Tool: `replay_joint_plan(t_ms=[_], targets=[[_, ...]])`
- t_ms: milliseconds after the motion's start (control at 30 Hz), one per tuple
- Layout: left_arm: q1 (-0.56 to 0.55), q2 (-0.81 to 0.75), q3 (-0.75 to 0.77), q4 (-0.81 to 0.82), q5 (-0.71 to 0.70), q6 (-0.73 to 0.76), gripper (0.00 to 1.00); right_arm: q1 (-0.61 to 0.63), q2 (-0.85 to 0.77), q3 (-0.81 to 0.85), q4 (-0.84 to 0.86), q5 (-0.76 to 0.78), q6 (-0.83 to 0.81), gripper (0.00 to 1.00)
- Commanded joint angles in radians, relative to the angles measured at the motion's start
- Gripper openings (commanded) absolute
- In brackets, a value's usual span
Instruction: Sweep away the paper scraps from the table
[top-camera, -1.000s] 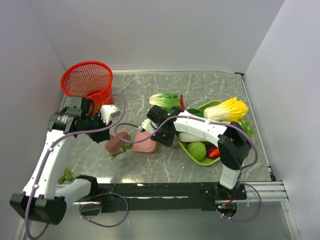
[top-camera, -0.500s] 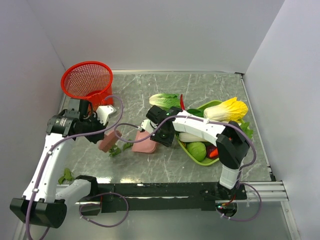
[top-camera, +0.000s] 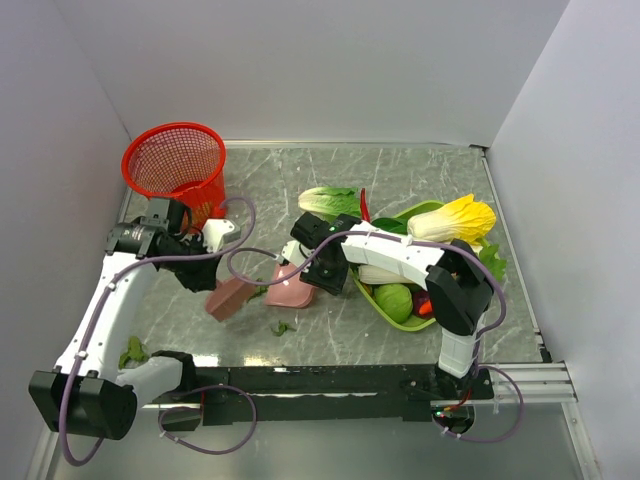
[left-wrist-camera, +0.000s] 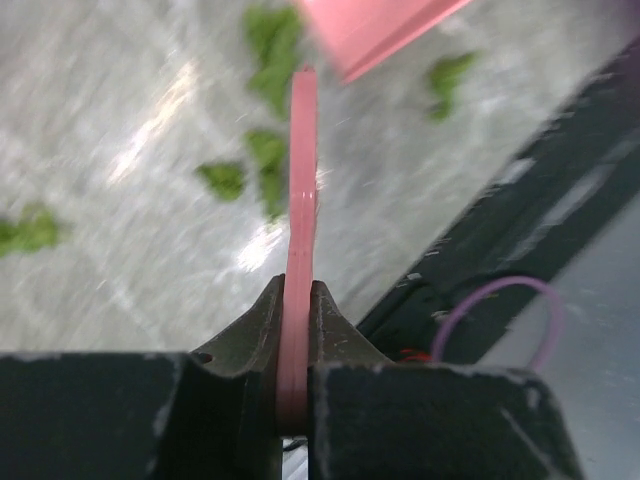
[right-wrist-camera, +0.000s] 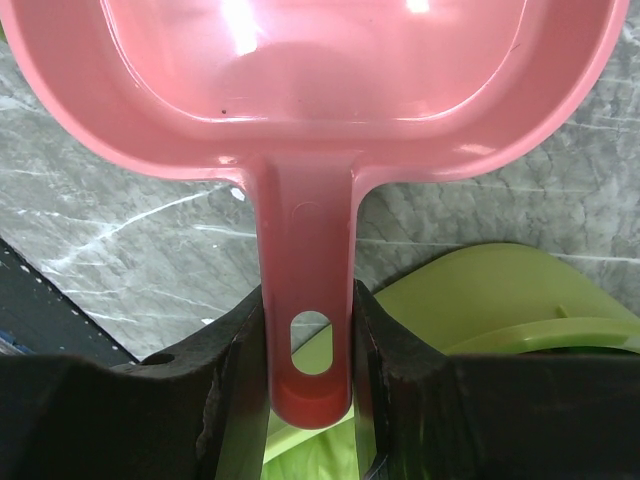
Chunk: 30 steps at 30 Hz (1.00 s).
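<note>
Gripping a thin pink board (left-wrist-camera: 301, 170) by its two flat faces, the left claw (left-wrist-camera: 297, 300) is clamped so that the board stands on edge and points toward the surface (top-camera: 400, 170). This orientation probably lets the long lower edge act as a scraper blade. In the top view the board sits left of centre, with its lower edge raised above the marble. The right claw (right-wrist-camera: 308, 310) is closed on the handle (right-wrist-camera: 308, 290) of the pink dustpan (top-camera: 290, 285). The pan lies at the centre of the frame with its open mouth facing the board, so pushed material has somewhere to go. The paper scraps (left-wrist-camera: 268, 160) lie loose on the surface: several cluster beside the board in the left wrist view, one sits below the dustpan in the top view, and another lies at the lower left beside the left arm. The pan interior appears free of scraps in the right wrist view. The lime green tray (right-wrist-camera: 480, 290) lies just behind the right claw, so the pan has little room to back up.
</note>
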Motion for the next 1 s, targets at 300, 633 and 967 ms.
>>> replay_joint_plan(t_ms=[300,633,967], targets=[[0.011,-0.095,0.071,-0.032,-0.015,0.105,0.01,-0.019,-0.114,0.008,-0.025,0.048,0.002,0.0],[-0.029,-0.122,-0.076,-0.102,0.309,0.323,0.01,-0.119,-0.173,0.163,0.012,-0.065,0.101,0.0],[-0.234,0.07,0.022,0.076,0.369,0.235,0.01,-0.171,-0.098,0.316,0.038,-0.09,0.144,0.0]])
